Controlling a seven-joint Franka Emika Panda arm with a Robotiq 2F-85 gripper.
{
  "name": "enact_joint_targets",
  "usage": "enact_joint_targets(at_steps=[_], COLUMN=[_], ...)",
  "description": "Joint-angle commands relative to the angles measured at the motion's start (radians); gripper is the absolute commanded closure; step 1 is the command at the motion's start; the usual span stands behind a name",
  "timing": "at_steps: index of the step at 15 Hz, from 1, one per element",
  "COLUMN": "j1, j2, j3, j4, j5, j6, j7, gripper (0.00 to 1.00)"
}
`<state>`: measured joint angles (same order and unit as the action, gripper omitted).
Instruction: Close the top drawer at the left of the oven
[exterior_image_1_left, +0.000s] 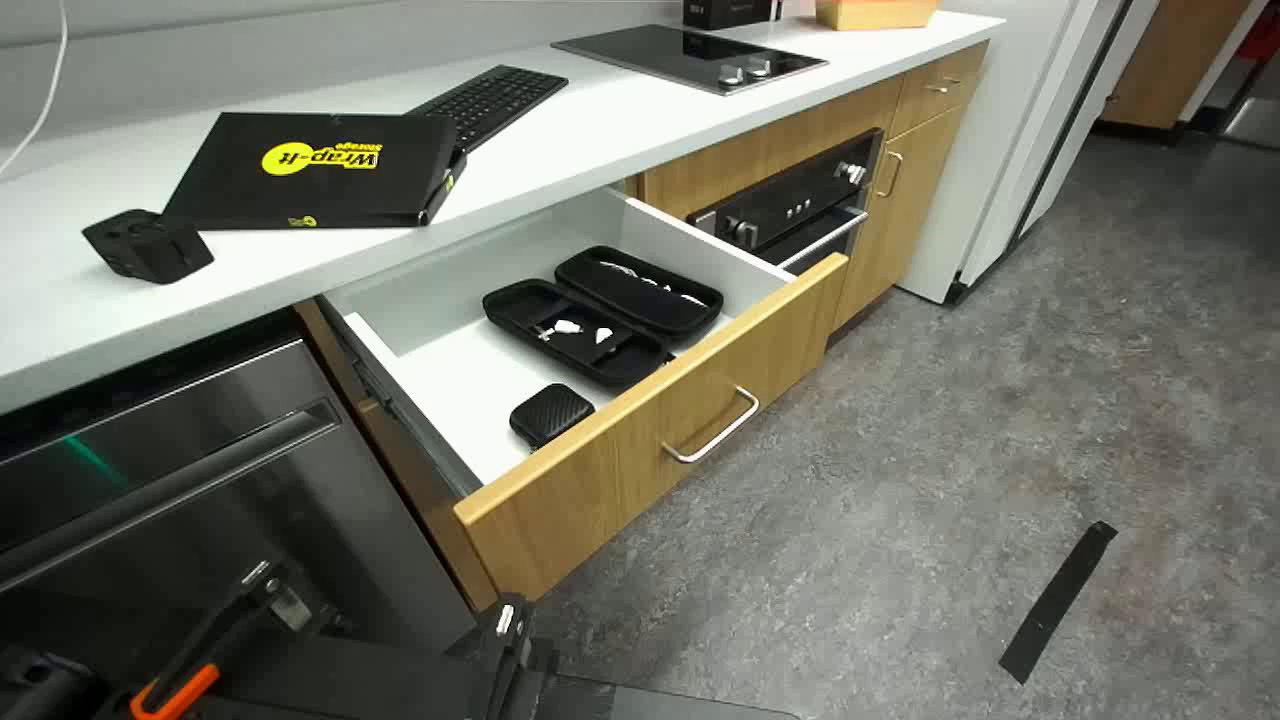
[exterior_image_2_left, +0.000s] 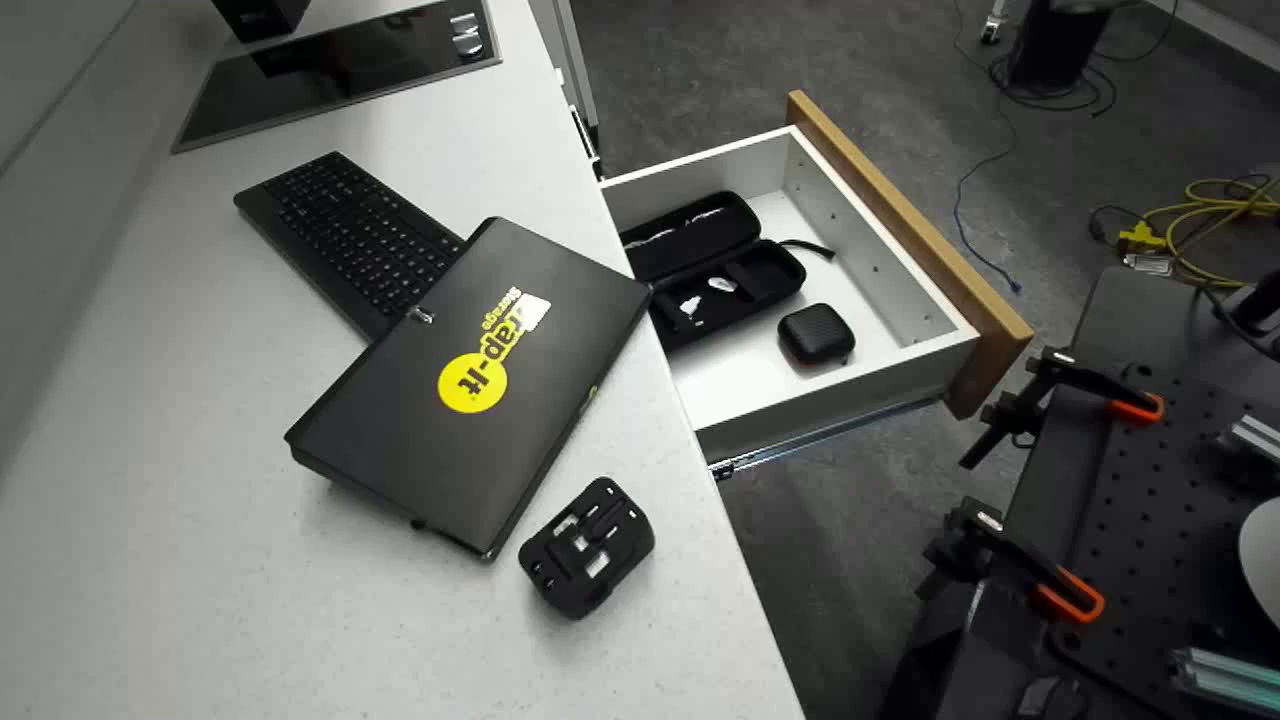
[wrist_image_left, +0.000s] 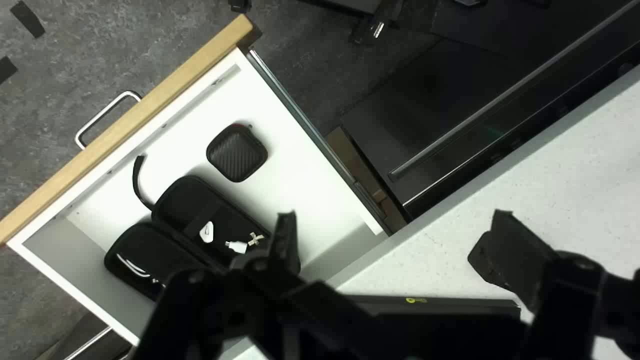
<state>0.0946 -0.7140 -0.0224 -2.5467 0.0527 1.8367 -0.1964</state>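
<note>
The top drawer (exterior_image_1_left: 655, 430) stands pulled far out, its oak front and silver bar handle (exterior_image_1_left: 715, 428) facing the floor area. It also shows in the other views (exterior_image_2_left: 905, 225) (wrist_image_left: 125, 127). Inside lie an open black case (exterior_image_1_left: 600, 315) and a small square black case (exterior_image_1_left: 550, 412). The oven (exterior_image_1_left: 790, 215) is beside the drawer, its door shut; only its edge shows in the wrist view (wrist_image_left: 90, 345). My gripper (wrist_image_left: 394, 215) is open and empty, seen only in the wrist view. Its fingers are above the counter edge and the drawer's inner end; its exact height cannot be told.
The white counter (exterior_image_2_left: 250, 600) holds a black box (exterior_image_2_left: 470, 380), a keyboard (exterior_image_2_left: 350, 230), a black adapter (exterior_image_2_left: 588, 545) and a hob (exterior_image_2_left: 340, 70). A steel appliance (exterior_image_1_left: 200, 480) adjoins the drawer. A black platform with clamps (exterior_image_2_left: 1130, 480) stands near the drawer's front corner.
</note>
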Motion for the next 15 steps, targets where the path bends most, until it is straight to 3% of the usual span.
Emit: enact_joint_targets(at_steps=[1,5,10,15], j1=[-0.002,-0.025,-0.162,-0.313], j2=[0.002,0.032,0.175,0.397], j3=[0.001,0.001,-0.075,-0.183], j4=[0.002,0.002,-0.043,-0.06], j5=[0.001,-0.022,-0.088,-0.118], j6=[-0.002,0.056,0.36,0.627], j7=[0.0,0.02,0.082,0.116], gripper=[0.0,0.0,0.0,0.0])
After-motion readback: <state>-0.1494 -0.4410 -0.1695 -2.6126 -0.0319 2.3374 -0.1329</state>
